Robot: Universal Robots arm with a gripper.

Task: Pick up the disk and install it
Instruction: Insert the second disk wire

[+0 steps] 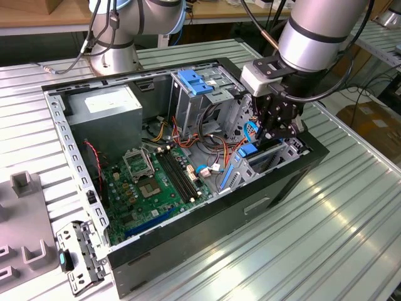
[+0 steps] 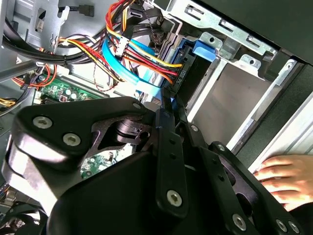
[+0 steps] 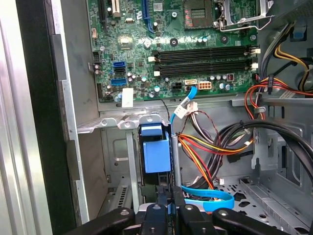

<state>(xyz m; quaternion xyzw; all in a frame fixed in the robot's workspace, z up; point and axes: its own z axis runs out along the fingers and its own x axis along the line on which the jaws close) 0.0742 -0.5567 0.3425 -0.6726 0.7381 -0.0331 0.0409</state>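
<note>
The hand (image 3: 168,215) sits narrow over the blue-bracketed disk (image 3: 156,154), standing in the case's drive bay (image 3: 115,161) just beyond its fingertips.

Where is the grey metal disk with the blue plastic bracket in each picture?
Exterior view: the grey metal disk with the blue plastic bracket is in the bay on the exterior view's right, under the black gripper.
First wrist view: its blue bracket stands beside the coloured wires.
Second wrist view: its blue bracket peeks beyond the gripper.
Shared landmark: the green motherboard.
</note>
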